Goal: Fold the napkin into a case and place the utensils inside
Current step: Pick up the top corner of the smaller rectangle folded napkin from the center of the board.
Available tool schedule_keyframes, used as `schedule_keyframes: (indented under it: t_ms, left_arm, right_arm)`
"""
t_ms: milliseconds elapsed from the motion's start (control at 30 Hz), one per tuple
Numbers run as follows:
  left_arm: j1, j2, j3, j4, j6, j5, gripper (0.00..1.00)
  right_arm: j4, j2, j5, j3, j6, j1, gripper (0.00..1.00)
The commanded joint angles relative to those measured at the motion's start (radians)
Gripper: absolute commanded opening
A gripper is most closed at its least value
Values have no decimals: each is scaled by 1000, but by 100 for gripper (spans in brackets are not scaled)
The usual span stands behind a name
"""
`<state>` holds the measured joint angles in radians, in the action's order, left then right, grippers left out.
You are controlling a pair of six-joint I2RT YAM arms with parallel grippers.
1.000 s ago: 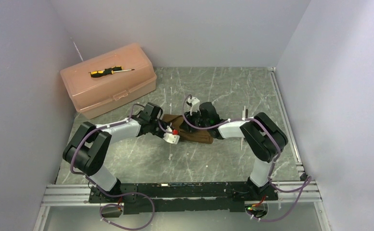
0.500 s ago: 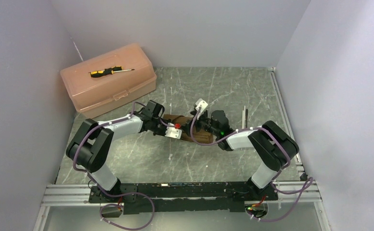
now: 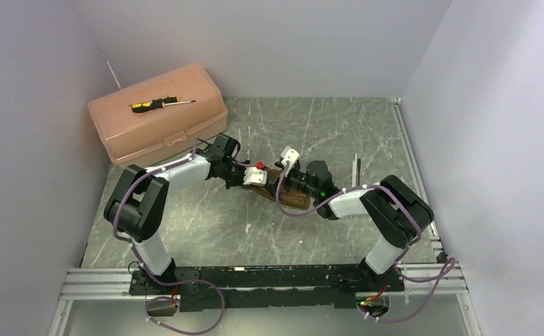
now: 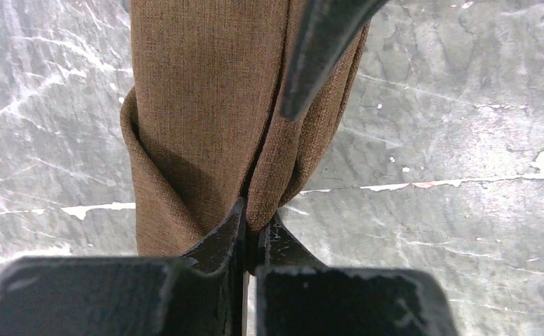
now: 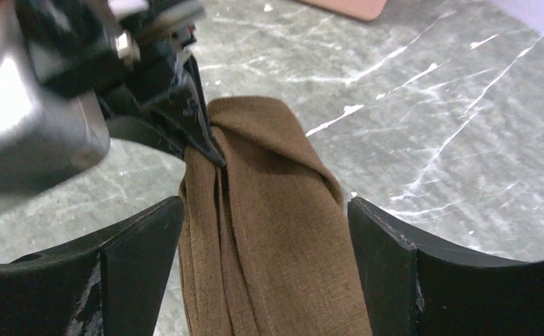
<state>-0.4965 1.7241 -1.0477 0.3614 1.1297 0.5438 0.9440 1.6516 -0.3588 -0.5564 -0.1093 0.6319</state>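
Observation:
The brown napkin (image 3: pixel 295 201) lies on the marble table as a narrow, loosely rolled oblong between both arms. My left gripper (image 3: pixel 262 183) is shut on a fold at the napkin's left end; in the left wrist view the cloth (image 4: pixel 206 105) is pinched between its closed tips (image 4: pixel 253 220). My right gripper (image 3: pixel 283 190) is open and straddles the napkin (image 5: pixel 276 238) just behind that end, with a finger (image 5: pixel 136 245) on each side and no grip. Two thin silvery utensils lie on the table to the right, apart from the cloth.
A pink plastic box (image 3: pixel 185 129) stands at the back left, with a yellow-and-black screwdriver (image 3: pixel 160 105) on its lid. White walls close in the left, back and right sides. A rail (image 3: pixel 416 175) runs along the table's right edge.
My left gripper has moved away from me and slightly right, keeping its hold on the napkin's end. My right wrist has shifted right and nearer. The napkin looks narrower.

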Motion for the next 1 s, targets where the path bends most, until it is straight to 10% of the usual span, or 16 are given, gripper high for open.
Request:
schedule_keyframes:
  t_ms: [0,633,967]
  left_arm:
    - [11,17,-52,64,-37,79,3]
    - [26,51,-98,102,-23,98,3]
    - [26,40,-105,103,-34,98,3]
  right_arm:
    - [75,58,-53,-28,3,4,89]
    - [81,244,-51,-135,-74,114,91]
    - [72,308,206,-160,-174,192,68]
